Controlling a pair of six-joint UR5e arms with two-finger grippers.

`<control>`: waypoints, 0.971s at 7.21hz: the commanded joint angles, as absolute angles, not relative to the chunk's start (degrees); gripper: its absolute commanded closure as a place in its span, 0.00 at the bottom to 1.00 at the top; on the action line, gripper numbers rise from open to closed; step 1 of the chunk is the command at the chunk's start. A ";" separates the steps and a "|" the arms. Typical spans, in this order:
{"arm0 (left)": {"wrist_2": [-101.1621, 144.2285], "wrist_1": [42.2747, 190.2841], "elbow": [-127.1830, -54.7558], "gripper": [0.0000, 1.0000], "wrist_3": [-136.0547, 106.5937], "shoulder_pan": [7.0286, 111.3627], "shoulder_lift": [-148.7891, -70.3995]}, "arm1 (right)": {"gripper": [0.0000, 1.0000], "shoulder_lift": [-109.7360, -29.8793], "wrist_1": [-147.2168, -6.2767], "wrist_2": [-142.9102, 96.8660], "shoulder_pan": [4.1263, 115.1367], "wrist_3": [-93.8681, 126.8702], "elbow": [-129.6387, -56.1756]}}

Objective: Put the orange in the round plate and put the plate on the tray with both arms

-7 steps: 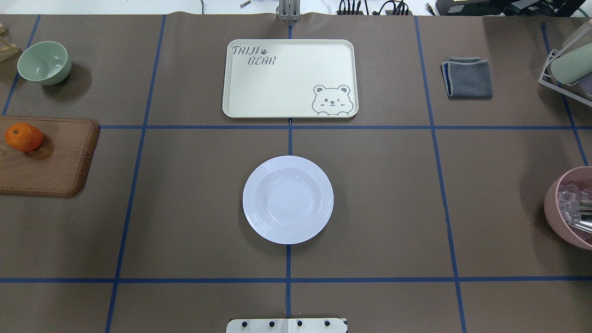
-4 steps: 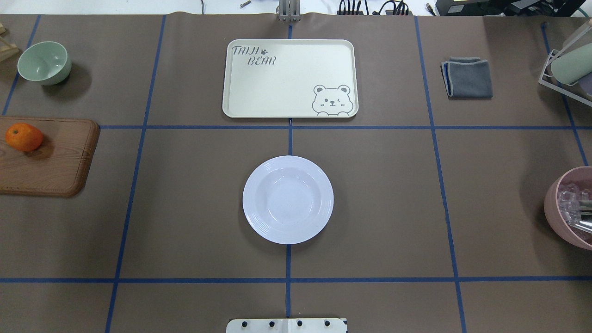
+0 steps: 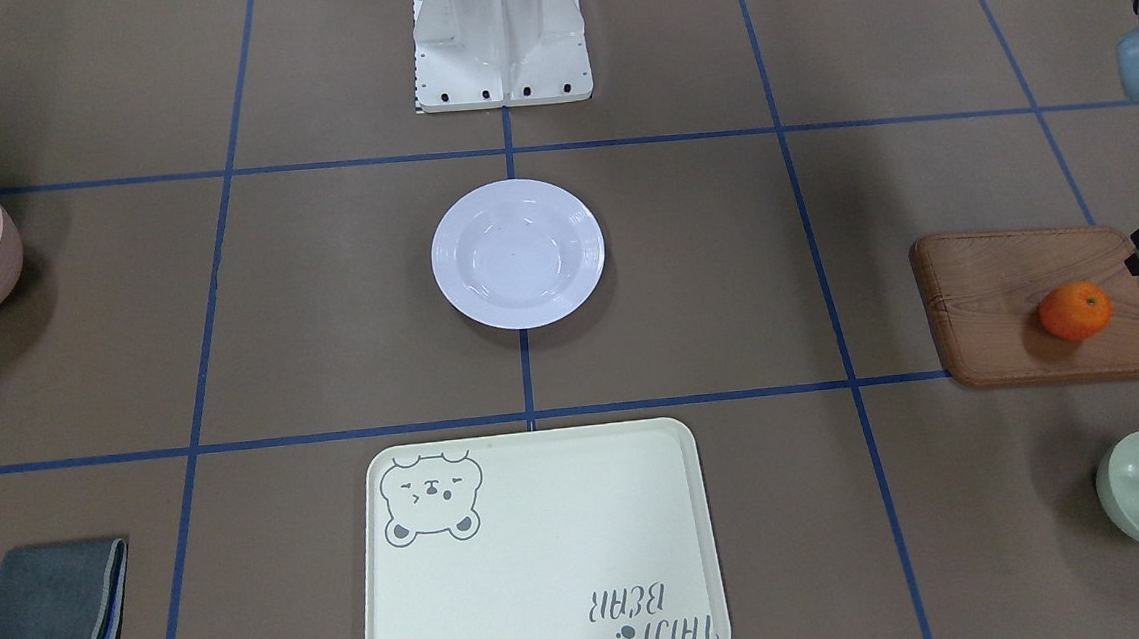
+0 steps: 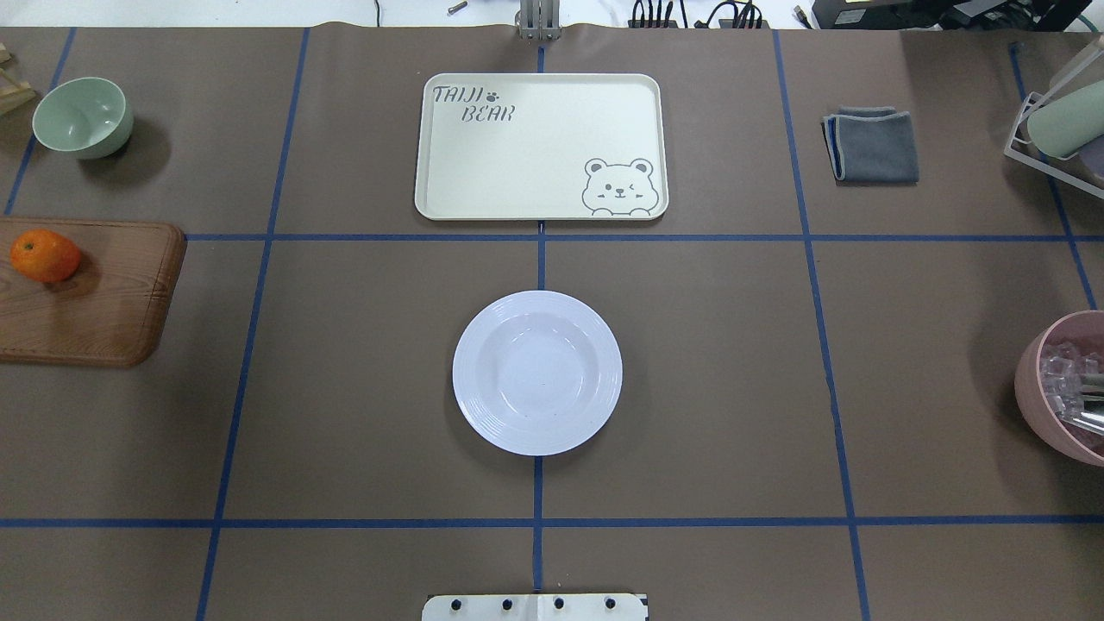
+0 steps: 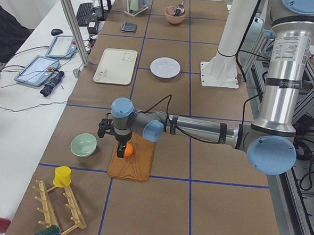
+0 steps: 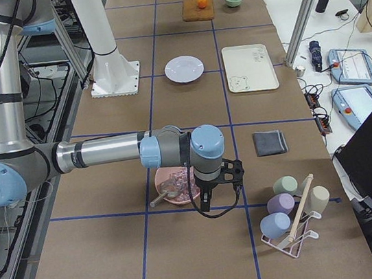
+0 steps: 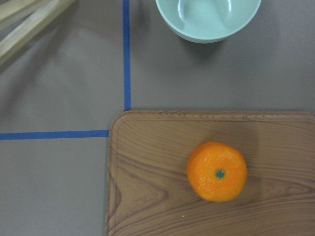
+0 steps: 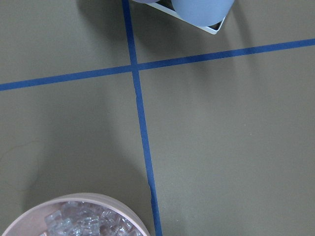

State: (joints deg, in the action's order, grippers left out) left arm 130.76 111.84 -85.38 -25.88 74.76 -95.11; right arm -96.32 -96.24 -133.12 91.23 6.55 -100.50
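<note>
Orange [image 4: 45,256] sits stem dot up on the wooden board [image 4: 112,319] at the table's left end, well apart from the round plate [image 4: 466,373] at centre and the tray [image 4: 535,147] beyond it. It is round, so no axis needs matching. The left gripper [image 5: 121,147] hangs just above it; the wrist view puts the fruit right of and below centre. The right gripper [image 6: 205,199] hovers by the pink bowl [image 6: 167,180] at the opposite end, far less handy. Both grippers' jaws stand wide open.
</note>
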 commanded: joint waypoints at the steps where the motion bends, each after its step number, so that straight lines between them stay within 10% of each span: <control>1: 130.69 114.26 -82.09 0.02 -29.26 72.43 -97.55 | 0.00 -96.24 -96.24 -133.07 91.23 6.59 -100.55; 7: 130.43 117.31 -76.92 0.02 -29.97 67.77 -99.14 | 0.00 -96.15 -96.24 -132.89 91.14 6.50 -100.46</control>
